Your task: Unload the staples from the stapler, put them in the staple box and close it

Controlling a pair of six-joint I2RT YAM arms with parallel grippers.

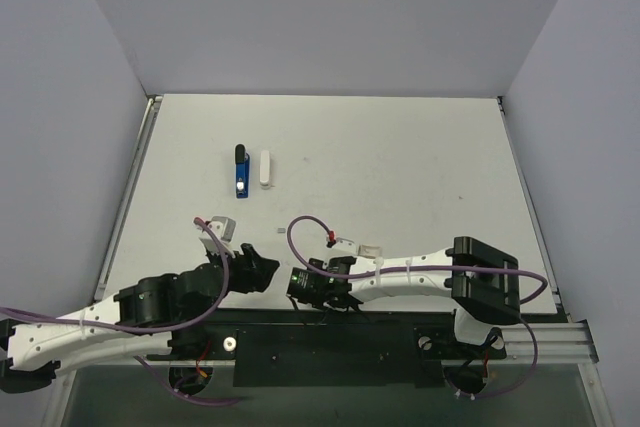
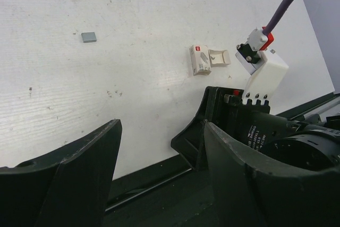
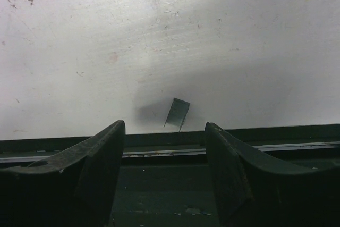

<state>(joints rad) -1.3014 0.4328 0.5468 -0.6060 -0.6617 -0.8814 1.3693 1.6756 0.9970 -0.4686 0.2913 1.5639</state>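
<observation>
Both jaws gape empty, well apart from the stapler (image 1: 241,172), probably light and stiff, best pinched mid-body.

A: What lies on the white desk (image 1: 400,167)?
B: A blue stapler (image 1: 240,171) left of the middle, with a white bar (image 1: 264,168) just beside it. By the near edge there are staples (image 3: 177,113) and a small box (image 2: 200,59).

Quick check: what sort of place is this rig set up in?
Probably a lab test cell: a white table boxed in by plain grey panels, an aluminium rail along its near edge, and the stapler lying on it.
</observation>
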